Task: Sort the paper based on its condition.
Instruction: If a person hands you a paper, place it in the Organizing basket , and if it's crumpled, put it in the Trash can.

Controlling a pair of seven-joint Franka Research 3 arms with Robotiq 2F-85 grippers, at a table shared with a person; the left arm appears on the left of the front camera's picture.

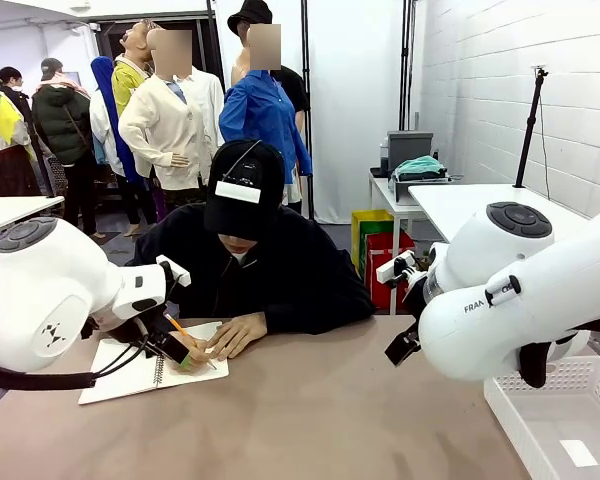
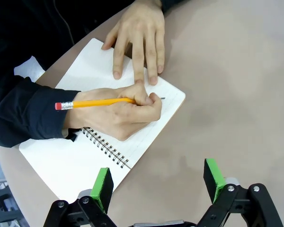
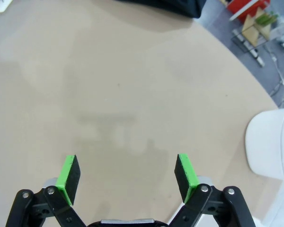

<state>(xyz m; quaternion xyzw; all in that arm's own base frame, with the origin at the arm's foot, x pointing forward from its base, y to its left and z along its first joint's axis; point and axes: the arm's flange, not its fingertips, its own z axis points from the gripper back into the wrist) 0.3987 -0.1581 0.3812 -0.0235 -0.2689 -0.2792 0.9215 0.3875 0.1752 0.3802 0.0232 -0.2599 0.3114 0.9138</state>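
1. Zero sorted so far, judging from the front: writing hand (image 1: 190,350) on spiral notebook (image 1: 130,372), white tray (image 1: 560,410) waiting.
2. Above notebook, left gripper (image 2: 158,182) fingers apart, empty; white crumpled bit (image 2: 31,68), perhaps paper, by sleeve (image 2: 23,113).
3. Over table (image 3: 132,71), right gripper (image 3: 126,177) fingers apart, empty.

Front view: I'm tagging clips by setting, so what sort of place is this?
Probably a robotics lab or data-collection studio: a white left arm and right arm flank a table where a person writes in a spiral notebook. Another white table stands behind, and a white curtain partitions the room.
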